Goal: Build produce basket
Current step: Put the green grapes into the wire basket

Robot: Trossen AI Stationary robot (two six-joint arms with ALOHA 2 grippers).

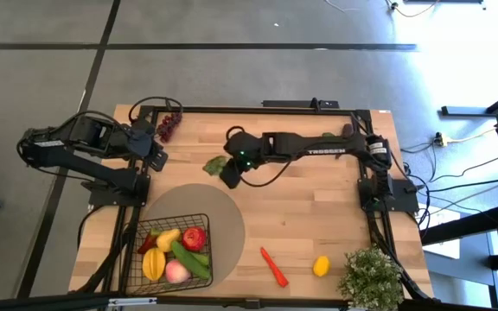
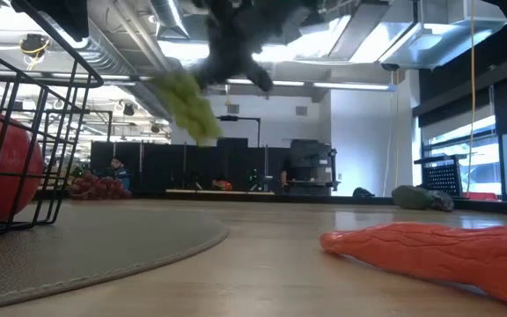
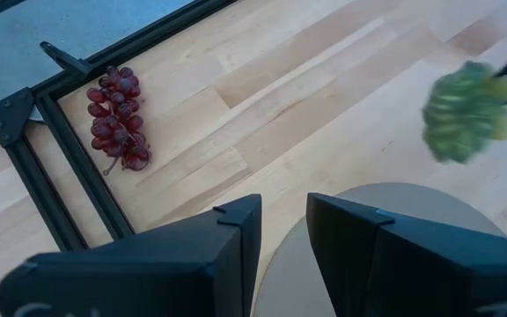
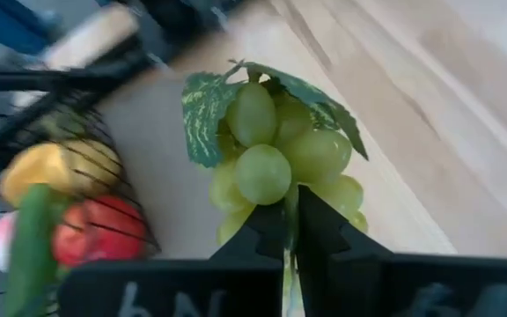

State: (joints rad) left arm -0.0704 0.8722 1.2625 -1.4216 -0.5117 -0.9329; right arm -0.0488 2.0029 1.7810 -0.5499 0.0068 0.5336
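While the green grapes hung from the closed right gripper, the following was recorded.

Right gripper (image 4: 290, 231): clenched on the berry end of the green grapes (image 4: 280, 154), held above the table's middle, beyond the far edge of the round tan mat (image 1: 223, 207).
Green grapes: carried clear of the wood in the low view, leaf uppermost and berries dangling; judged a loose, swinging load.
Left gripper (image 3: 282, 231): part-way parted, nothing seen between the fingers; parked over the table's left far corner, just beside the purple grapes (image 1: 169, 126).
Basket (image 1: 199, 216): seated on the mat at the near left; already loaded with a red apple (image 1: 194, 238), yellow fruits (image 1: 153, 263), a green cucumber (image 1: 189, 260) and a pink peach (image 1: 176, 272).
Step in hand, as judged: transfer of the bunch to the basket. A level carry over the rim was advised, with release only once the berries hung inside the wire.
Rim: the nearest obstacle; a low approach was judged likely to snag the bunch.
Open room: bare wood and mat lay between gripper and basket; the basket's far corners looked least filled.
Still outside: red chili (image 1: 274, 266) and lemon (image 1: 321, 265) near the front edge, well apart from the basket; potted plant (image 1: 372, 276) at the near right corner.
Table edge: black frame rail lay close to the purple grapes, so a later pick there was judged tight.
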